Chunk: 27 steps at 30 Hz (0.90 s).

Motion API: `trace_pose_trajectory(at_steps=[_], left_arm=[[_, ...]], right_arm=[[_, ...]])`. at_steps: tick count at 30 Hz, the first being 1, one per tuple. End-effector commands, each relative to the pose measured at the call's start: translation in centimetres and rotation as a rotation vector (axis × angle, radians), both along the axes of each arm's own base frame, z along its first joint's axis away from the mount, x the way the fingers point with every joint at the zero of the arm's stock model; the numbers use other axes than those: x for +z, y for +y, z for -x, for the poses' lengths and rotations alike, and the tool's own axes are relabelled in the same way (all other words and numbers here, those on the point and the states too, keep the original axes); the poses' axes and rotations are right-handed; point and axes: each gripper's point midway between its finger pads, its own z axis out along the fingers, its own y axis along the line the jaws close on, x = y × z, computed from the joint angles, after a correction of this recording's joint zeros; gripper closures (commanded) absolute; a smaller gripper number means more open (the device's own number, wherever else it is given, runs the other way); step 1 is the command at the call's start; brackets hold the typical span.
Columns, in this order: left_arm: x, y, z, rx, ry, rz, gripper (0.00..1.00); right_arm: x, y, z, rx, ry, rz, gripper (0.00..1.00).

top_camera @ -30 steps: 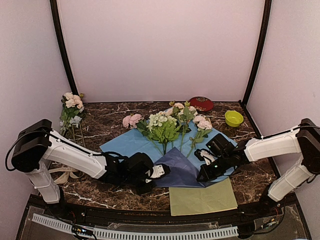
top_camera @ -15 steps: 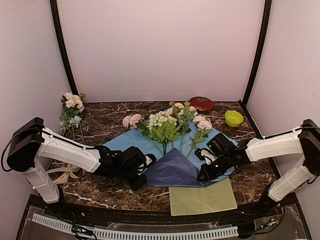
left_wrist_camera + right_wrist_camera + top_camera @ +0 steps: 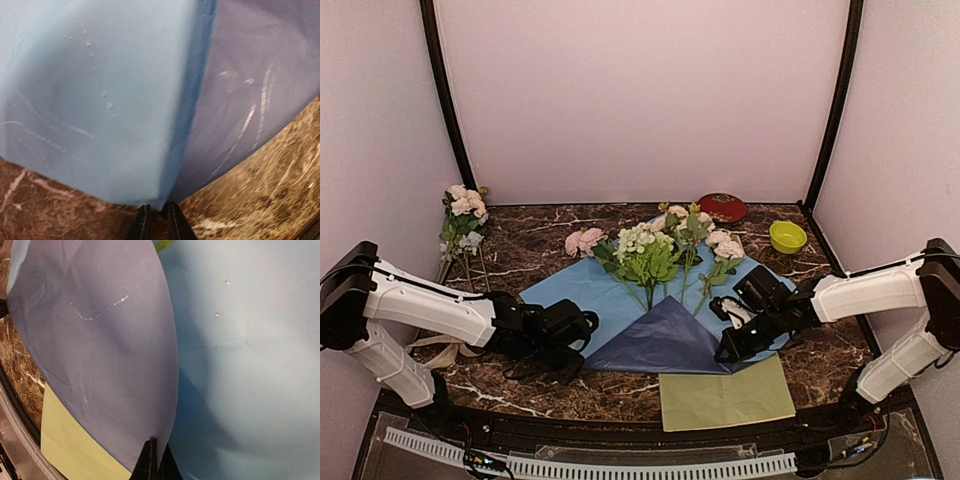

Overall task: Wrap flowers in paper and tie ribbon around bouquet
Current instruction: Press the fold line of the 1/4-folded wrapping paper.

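Observation:
The paper (image 3: 570, 290) lies spread on the marble table, light blue face up, its near part folded over into a dark navy flap (image 3: 665, 340). The flowers (image 3: 650, 250) lie on its far half, stems pointing toward me. My left gripper (image 3: 582, 345) is partly open at the flap's left end; in the left wrist view the folded paper corner (image 3: 159, 200) sits between its fingertips (image 3: 142, 225). My right gripper (image 3: 725, 352) is shut on the flap's right end, with the navy paper (image 3: 100, 340) running into its closed tips. The beige ribbon (image 3: 442, 352) lies at the left, partly under my left arm.
A yellow-green sheet (image 3: 725, 392) lies just in front of the flap, near the table's front edge. A second bunch of flowers (image 3: 463, 215) stands at the back left. A red dish (image 3: 723, 207) and a green bowl (image 3: 787, 236) sit at the back right.
My left gripper has partly closed and moved left along the navy flap, which has stayed as it was. The right gripper has stayed where it was.

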Motion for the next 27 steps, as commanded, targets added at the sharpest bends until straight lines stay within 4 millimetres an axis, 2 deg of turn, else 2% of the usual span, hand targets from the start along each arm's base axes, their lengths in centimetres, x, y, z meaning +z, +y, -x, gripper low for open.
trace_pose_trajectory(at_steps=[1,4,7,10,13,15,20,24,27], left_arm=[[2.4,2.5,-0.3,-0.041,-0.105,-0.129,0.87],[4.9,0.0,-1.7,-0.133,-0.216,-0.09,0.87],[6.1,-2.9,-2.4,-0.219,-0.275,-0.06,0.87],[6.5,-6.2,-2.2,-0.319,-0.294,-0.005,0.87],[5.7,-8.4,-2.0,-0.376,-0.286,0.051,0.87],[4.2,-8.6,-2.2,-0.383,-0.278,0.023,0.87],[0.2,-7.3,-1.7,-0.386,-0.203,-0.078,0.87],[-1.6,-6.2,-0.6,-0.385,-0.137,-0.1,0.87],[-2.0,-5.6,-0.1,-0.367,-0.115,-0.097,0.87]], right_arm=[[0.3,-0.4,-0.3,-0.005,-0.004,0.028,1.0],[0.3,-0.4,-0.3,-0.005,-0.003,0.028,1.0],[0.2,-0.5,-0.4,-0.005,0.0,0.04,1.0],[0.2,-0.5,-0.4,-0.01,0.002,0.044,1.0],[0.3,-0.6,-0.5,-0.019,0.003,0.047,1.0],[0.5,-0.6,-0.6,-0.025,0.0,0.048,1.0],[0.6,-1.0,-0.7,-0.05,-0.005,0.059,0.99],[0.7,-2.5,-1.0,-0.104,-0.028,0.126,0.85],[2.4,-3.8,-2.2,-0.153,-0.099,0.179,0.73]])
